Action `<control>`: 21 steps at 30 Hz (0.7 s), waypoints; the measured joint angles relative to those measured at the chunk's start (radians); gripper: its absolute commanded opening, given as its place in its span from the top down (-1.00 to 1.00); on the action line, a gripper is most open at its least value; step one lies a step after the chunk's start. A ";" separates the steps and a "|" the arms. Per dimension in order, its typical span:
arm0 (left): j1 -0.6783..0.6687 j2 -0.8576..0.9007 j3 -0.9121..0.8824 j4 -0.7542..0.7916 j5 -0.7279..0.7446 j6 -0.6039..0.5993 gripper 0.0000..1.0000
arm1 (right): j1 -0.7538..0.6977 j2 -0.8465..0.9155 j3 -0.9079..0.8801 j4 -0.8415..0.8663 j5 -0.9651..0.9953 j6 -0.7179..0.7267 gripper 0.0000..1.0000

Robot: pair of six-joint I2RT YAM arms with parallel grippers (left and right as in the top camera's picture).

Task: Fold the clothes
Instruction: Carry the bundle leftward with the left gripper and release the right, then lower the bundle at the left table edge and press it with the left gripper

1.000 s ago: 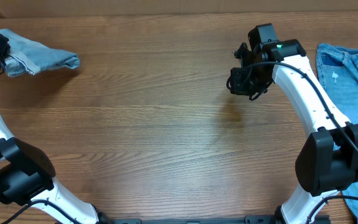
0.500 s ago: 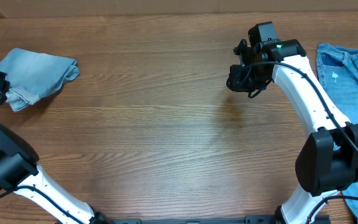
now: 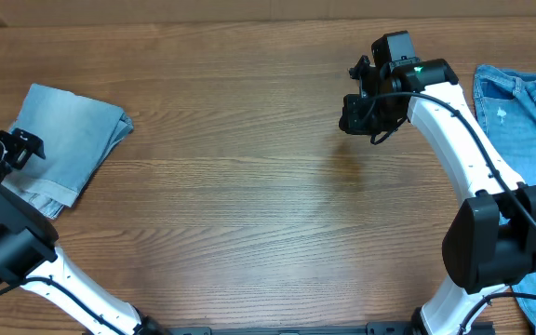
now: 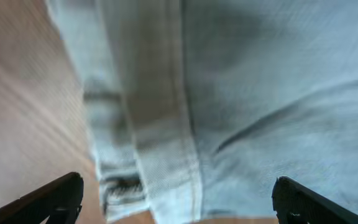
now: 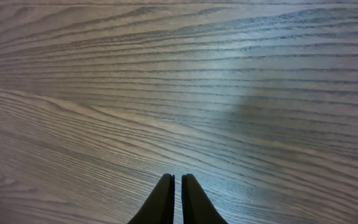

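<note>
The clothes, a folded pair of pale denim shorts (image 3: pixel 71 138), lie flat at the table's far left. The left wrist view looks down on a stitched hem (image 4: pixel 143 137). My left gripper (image 3: pixel 15 149) hangs over the shorts' left edge. It is open, its two fingertips (image 4: pixel 55 198) spread wide apart, and it holds nothing (image 4: pixel 178 205). My right gripper (image 3: pixel 365 113) hovers over bare wood at the back, right of centre. It is shut, its fingers (image 5: pixel 166 198) nearly touching, with nothing between them (image 5: pixel 177 199).
A second, bluer denim garment (image 3: pixel 525 121) lies spread along the table's right edge, partly under the right arm's base (image 3: pixel 491 237). Bare wooden tabletop (image 3: pixel 249 186) stretches between the two arms.
My left gripper has opened and let go of the shorts, which now lie flat and folded instead of bunched up. The left gripper has drawn toward the front. The right arm has barely moved.
</note>
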 measured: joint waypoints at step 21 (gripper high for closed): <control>-0.644 0.043 0.114 0.089 -0.171 0.608 0.92 | 0.000 0.000 0.000 -0.014 0.000 0.000 0.81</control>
